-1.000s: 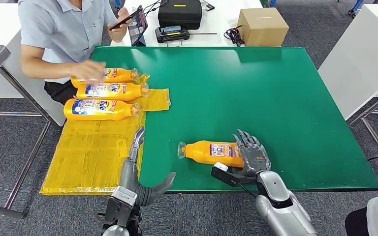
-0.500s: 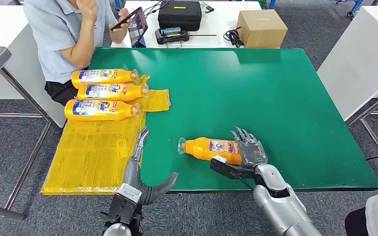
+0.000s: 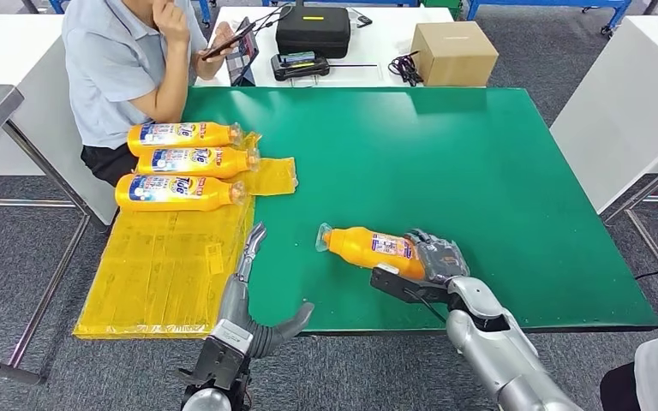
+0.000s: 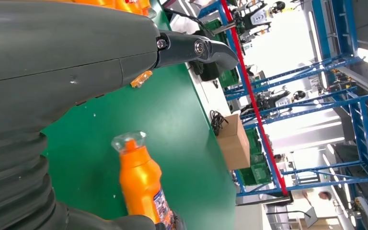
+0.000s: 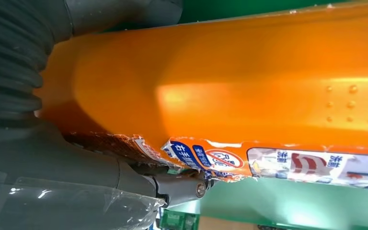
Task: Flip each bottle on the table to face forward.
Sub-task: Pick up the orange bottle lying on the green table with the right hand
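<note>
Right hand (image 3: 433,257) wrapped round base end of orange bottle (image 3: 368,248), lying on its side near front edge of green table (image 3: 480,163), cap toward robot's left; left hand (image 3: 253,248) empty, fingers out straight, just beside yellow sheet (image 3: 163,257) w/ three more bottles (image 3: 180,163) in a row. Prob. stiff plastic, smooth & a bit slick, weight unclear since fill not visible. Best held round the wide body, not the narrow neck, w/ firm grip for rolling label-side up.
</note>
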Robot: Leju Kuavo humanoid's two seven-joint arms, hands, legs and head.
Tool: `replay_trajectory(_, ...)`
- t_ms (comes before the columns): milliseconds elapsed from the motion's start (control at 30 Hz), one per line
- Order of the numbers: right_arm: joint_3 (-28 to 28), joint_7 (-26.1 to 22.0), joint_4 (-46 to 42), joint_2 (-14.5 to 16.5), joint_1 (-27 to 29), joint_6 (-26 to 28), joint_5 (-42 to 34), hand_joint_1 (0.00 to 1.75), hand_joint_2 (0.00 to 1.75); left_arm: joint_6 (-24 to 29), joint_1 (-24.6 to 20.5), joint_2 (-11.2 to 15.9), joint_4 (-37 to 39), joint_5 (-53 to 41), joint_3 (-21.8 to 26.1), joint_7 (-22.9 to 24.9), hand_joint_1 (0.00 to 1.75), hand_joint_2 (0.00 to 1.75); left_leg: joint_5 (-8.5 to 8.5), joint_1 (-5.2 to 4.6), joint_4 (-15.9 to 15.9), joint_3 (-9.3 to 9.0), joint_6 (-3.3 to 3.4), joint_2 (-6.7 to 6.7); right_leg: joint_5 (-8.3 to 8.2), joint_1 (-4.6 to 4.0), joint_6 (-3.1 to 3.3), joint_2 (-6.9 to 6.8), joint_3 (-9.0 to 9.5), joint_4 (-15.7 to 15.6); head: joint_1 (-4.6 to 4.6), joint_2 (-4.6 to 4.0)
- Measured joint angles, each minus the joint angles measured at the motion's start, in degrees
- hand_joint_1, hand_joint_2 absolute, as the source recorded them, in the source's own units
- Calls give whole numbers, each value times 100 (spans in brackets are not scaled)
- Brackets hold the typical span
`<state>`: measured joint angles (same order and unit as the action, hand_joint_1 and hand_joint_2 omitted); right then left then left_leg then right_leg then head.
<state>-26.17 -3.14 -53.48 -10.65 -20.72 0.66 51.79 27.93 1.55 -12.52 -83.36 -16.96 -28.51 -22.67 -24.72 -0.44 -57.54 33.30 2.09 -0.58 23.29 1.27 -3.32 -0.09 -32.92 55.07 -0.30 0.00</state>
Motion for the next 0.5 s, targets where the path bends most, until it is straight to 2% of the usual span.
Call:
replay_trajectory(167, -4, 23, 103, -102, -20, -25, -299, 166, 175, 9, -1, 16, 13, 14, -2, -13, 0, 175, -4, 0, 0, -10, 6, -4, 2, 0, -3, -1, 12, -3, -1, 0)
replay_trajectory(333, 28, -105, 177, -193, 5, -36, -546, 173, 175, 20, -11, 32, 51, 49, -2, -48, 0, 175, -10, -1, -1, -22, 14, -1, 4, 0, -6, 0, 19, -9, -1, 0)
replay_trajectory(433, 80, -358, 178, -233, 28, -73, -807, 175, 175, 20, -26, 33, 62, 100, -3, -103, 0, 175, -17, -1, 0, -26, 20, -2, 11, 0, -13, 0, 13, -13, -1, 0)
replay_trajectory(500, 174, -733, 142, -245, 75, -202, -1243, 175, 175, 20, -40, 33, 68, 183, -3, -173, 0, 175, -18, -1, 0, -26, 21, 0, 10, 0, -15, 1, 20, -15, 1, 0)
